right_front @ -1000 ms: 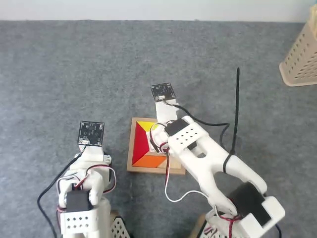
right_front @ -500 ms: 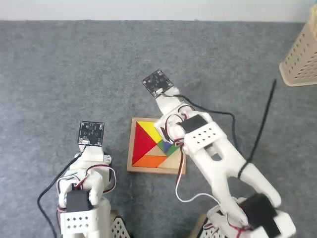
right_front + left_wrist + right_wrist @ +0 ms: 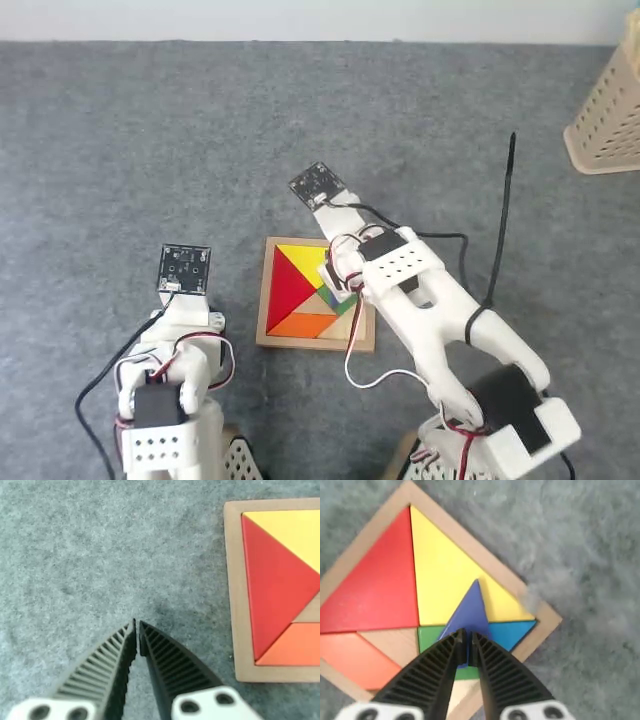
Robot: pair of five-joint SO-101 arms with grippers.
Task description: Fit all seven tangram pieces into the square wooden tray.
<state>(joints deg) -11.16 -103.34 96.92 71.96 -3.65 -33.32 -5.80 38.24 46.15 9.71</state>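
Resting on the grey table (image 3: 120,130), the square wooden tray (image 3: 232,580) is mostly filled. The left tool (image 3: 136,625) is pressed together, empty, beside the tray, out of the way. The right tool (image 3: 468,632) is closed, empty, its tips on top of a loose dark blue triangle (image 3: 470,612) above the yellow piece (image 3: 445,575), seemingly for seating.
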